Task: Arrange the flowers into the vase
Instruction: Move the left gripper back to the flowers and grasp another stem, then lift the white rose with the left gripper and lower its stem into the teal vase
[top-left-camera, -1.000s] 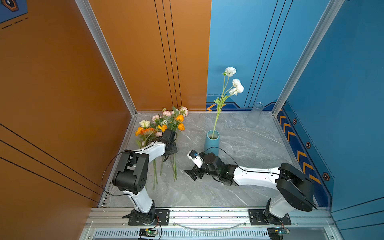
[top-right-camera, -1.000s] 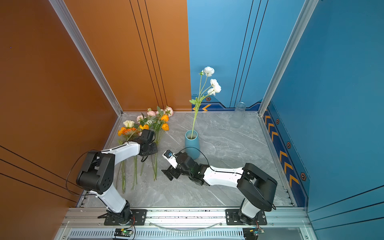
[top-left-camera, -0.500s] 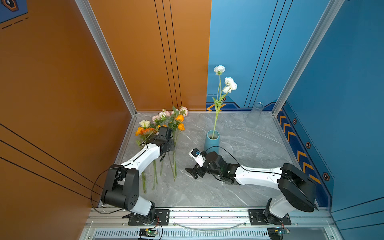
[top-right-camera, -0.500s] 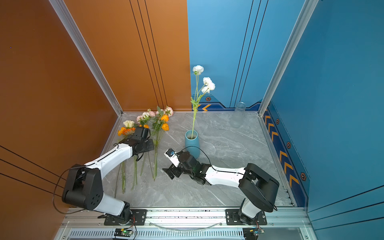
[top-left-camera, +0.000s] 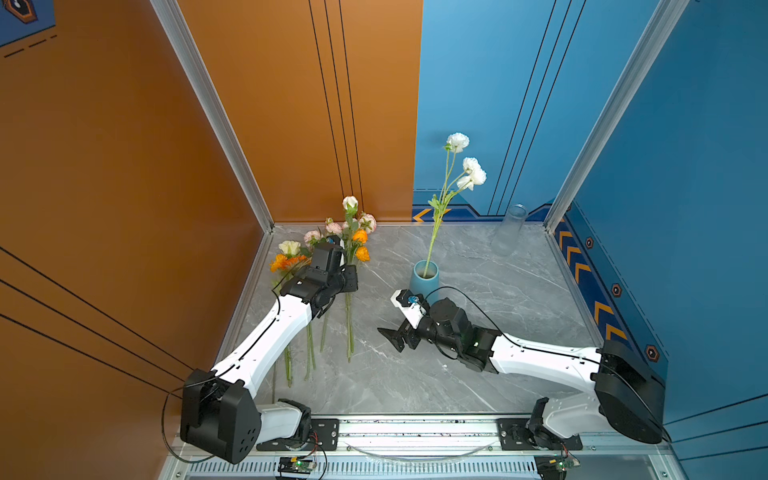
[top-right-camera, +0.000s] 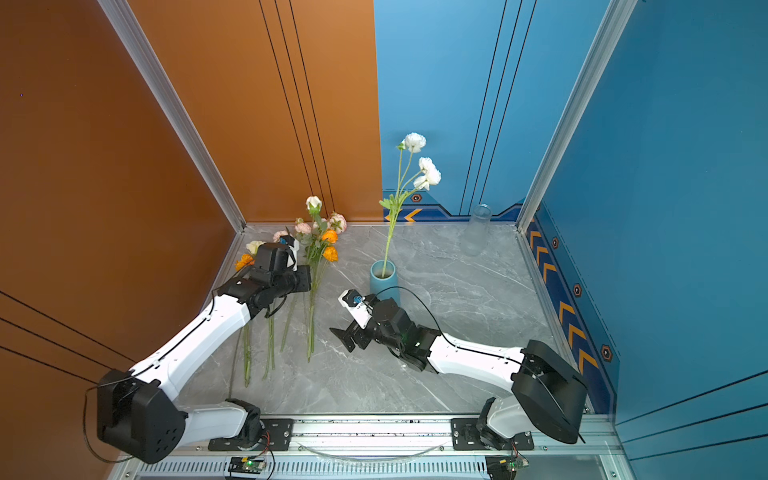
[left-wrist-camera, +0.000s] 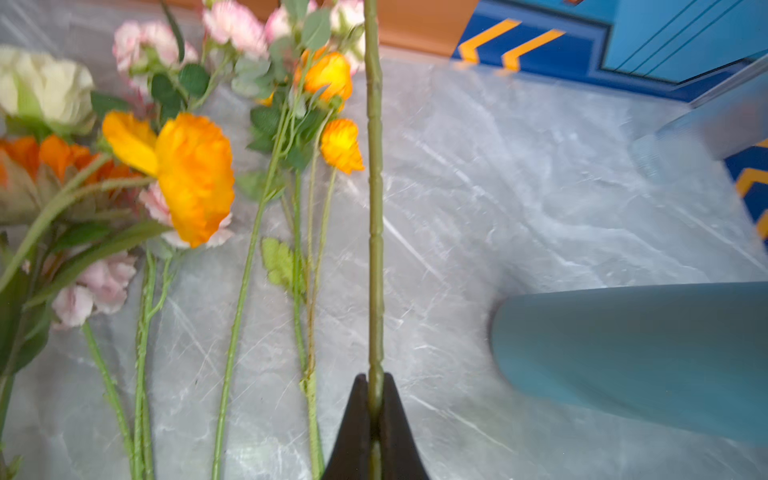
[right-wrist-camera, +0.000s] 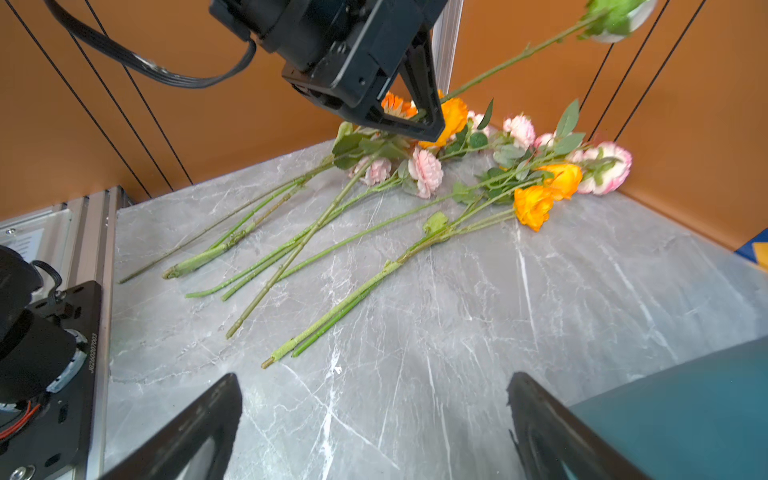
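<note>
The flowers (top-left-camera: 316, 257) (top-right-camera: 320, 245) lie in a pile at the back left of the grey table, blooms orange, pink and cream, stems towards the front. My left gripper (top-left-camera: 351, 279) (top-right-camera: 306, 279) (left-wrist-camera: 375, 384) is shut on one green stem (left-wrist-camera: 375, 208) (right-wrist-camera: 519, 54), whose cream bloom (top-left-camera: 350, 203) rises above the pile. The teal vase (top-left-camera: 424, 276) (top-right-camera: 384, 277) (left-wrist-camera: 623, 353) (right-wrist-camera: 685, 415) holds one white-bloomed stem (top-left-camera: 461, 174). My right gripper (top-left-camera: 390, 336) (top-right-camera: 343, 336) (right-wrist-camera: 374, 399) hovers open and empty well above the table, in front of the vase.
A clear glass cylinder (top-left-camera: 509, 228) (top-right-camera: 477, 228) stands at the back right by the blue wall. Orange wall panels close in the left and back behind the pile. Loose stem ends (right-wrist-camera: 266, 363) lie just beyond my right gripper's fingers (right-wrist-camera: 199, 428).
My left gripper closed on a stem and raised it, so its cream bloom now stands above the pile. The white flower in the vase swayed. The right gripper barely moved.
</note>
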